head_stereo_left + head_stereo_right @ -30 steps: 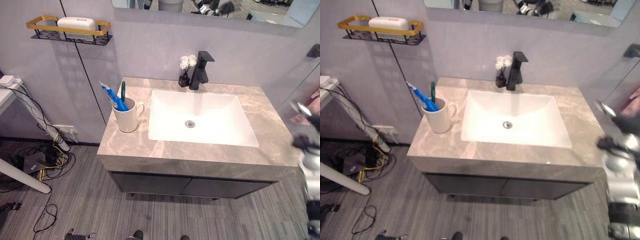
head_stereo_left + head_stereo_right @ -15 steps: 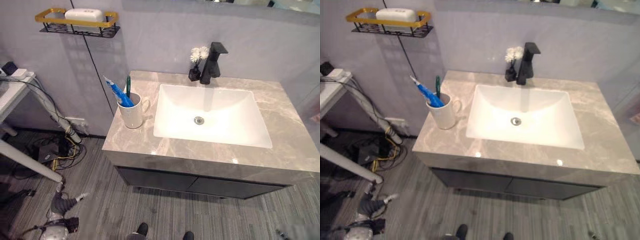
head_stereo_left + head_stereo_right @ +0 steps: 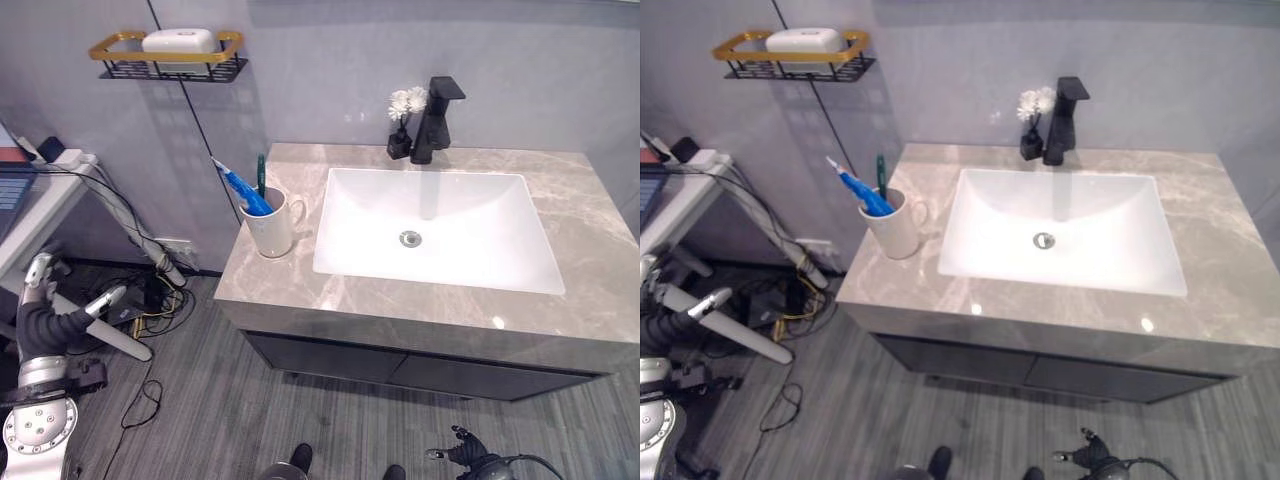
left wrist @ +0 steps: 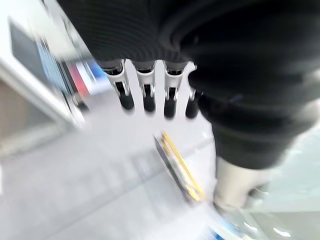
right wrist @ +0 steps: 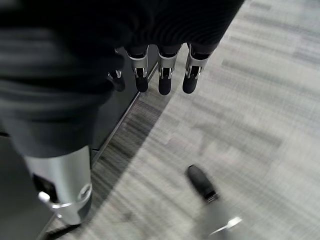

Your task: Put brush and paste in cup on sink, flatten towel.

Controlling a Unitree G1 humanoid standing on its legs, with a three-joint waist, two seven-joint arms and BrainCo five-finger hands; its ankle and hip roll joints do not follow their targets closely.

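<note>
Your first job looks done: the toothbrush (image 3: 260, 172) and the blue tube of paste (image 3: 240, 190) both stand in the white cup (image 3: 272, 225), which sits on the worktop (image 3: 590, 290) just left of the sink (image 3: 440, 230). The brush is upright, the paste leans out to the left over the rim.

What is left, as far as you can judge here, is the towel. You cannot see one on the worktop or by the sink, so whether it is flattened cannot be told.

Your left hand (image 3: 50, 318) is held up at the left, well away from the cup, fingers straight and relaxed, holding nothing. Your right hand (image 5: 160, 70) hangs down by the floor in front of the cabinet, fingers likewise straight and empty. Neither hand is near the task's things.
</note>
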